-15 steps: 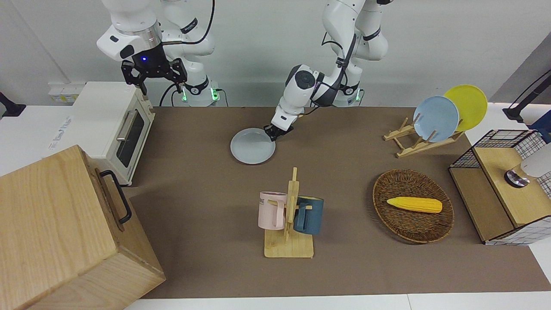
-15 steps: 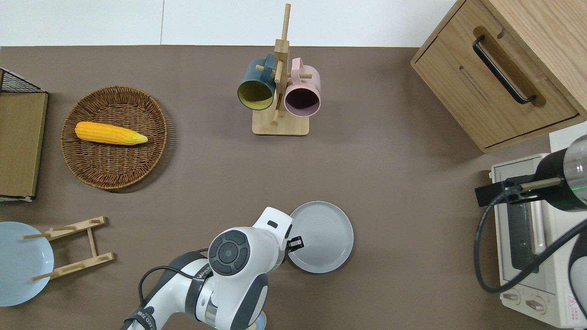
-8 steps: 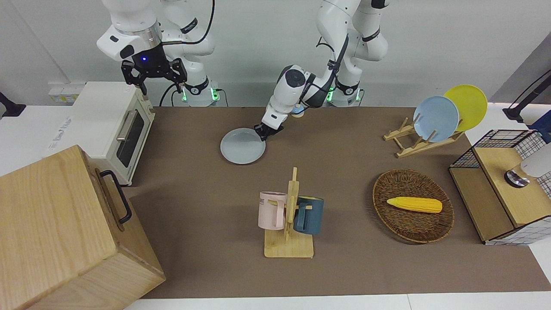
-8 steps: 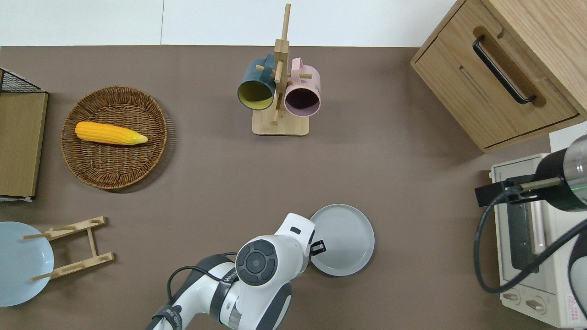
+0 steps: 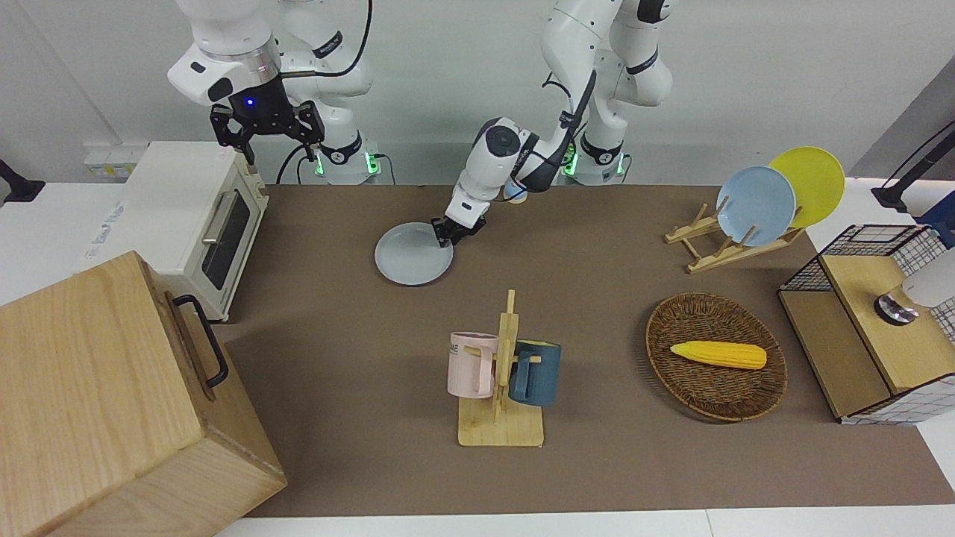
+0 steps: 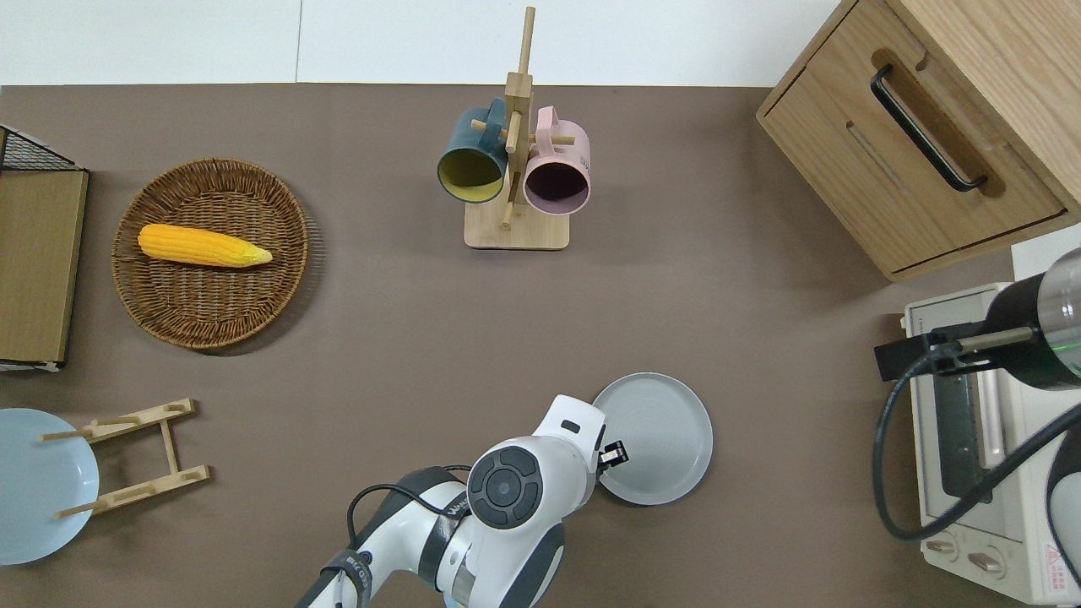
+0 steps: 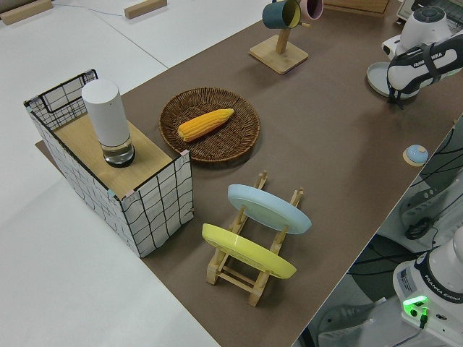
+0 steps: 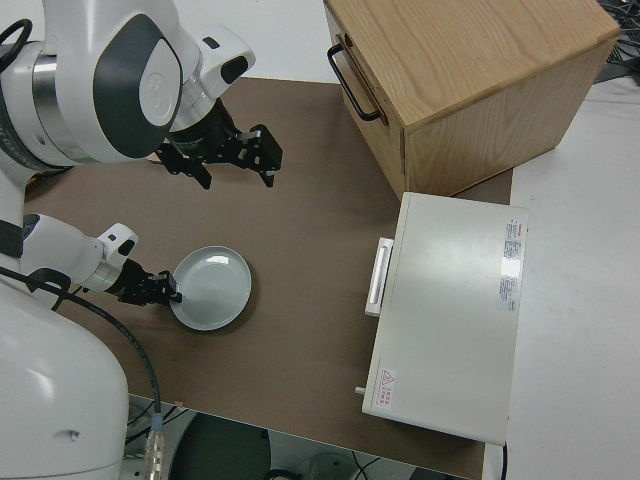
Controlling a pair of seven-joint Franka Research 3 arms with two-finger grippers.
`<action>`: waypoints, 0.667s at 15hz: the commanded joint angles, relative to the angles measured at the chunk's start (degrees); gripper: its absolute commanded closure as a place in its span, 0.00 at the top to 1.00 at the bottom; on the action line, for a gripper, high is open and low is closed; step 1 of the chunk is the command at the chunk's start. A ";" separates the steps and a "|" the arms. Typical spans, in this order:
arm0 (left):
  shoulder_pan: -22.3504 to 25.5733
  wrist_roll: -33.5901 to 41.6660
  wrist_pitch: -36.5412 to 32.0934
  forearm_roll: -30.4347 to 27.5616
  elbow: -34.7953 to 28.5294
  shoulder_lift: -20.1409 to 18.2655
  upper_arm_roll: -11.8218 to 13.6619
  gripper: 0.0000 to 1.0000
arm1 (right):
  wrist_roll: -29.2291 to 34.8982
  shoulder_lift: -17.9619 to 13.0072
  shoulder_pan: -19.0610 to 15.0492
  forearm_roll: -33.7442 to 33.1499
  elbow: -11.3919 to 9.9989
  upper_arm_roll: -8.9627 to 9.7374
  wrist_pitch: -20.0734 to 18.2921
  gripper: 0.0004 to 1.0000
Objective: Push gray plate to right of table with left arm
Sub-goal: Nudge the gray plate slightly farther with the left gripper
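Note:
The gray plate [image 5: 412, 255] [image 6: 654, 437] [image 8: 212, 288] lies flat on the brown table [image 5: 336, 335], near the robots' edge and roughly midway along it. My left gripper [image 5: 445, 234] [image 6: 615, 453] [image 8: 168, 292] is opening, and its tips are down on the plate just inside the rim that faces the left arm's end. The left arm reaches low across the table to get there. My right gripper [image 5: 267, 138] [image 8: 222, 165] is open, and that arm is parked.
A white toaster oven [image 5: 201, 216] and a wooden cabinet [image 5: 112, 403] stand at the right arm's end. Farther from the robots is a mug rack [image 5: 503, 373]. A wicker basket [image 5: 664, 350] with corn, a plate rack [image 5: 716, 246] and a wire crate [image 5: 858, 246] fill the left arm's end.
The left gripper and the gray plate have slid together toward the right arm's end of the table. The right arm has not moved.

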 commanded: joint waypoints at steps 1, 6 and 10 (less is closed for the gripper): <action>-0.89 -0.15 -0.35 -0.11 0.57 0.67 0.59 0.93 | -0.43 -0.60 -0.46 -0.03 -0.23 0.30 -0.68 1.00; 0.07 0.81 -5.79 1.29 0.57 -3.10 1.46 0.99 | -0.43 -0.60 -0.46 -0.03 -0.23 0.30 -0.68 1.00; 2.70 0.99 -10.80 7.00 0.57 -6.00 1.64 0.99 | -0.43 -0.60 -0.46 -0.03 -0.23 0.30 -0.68 1.00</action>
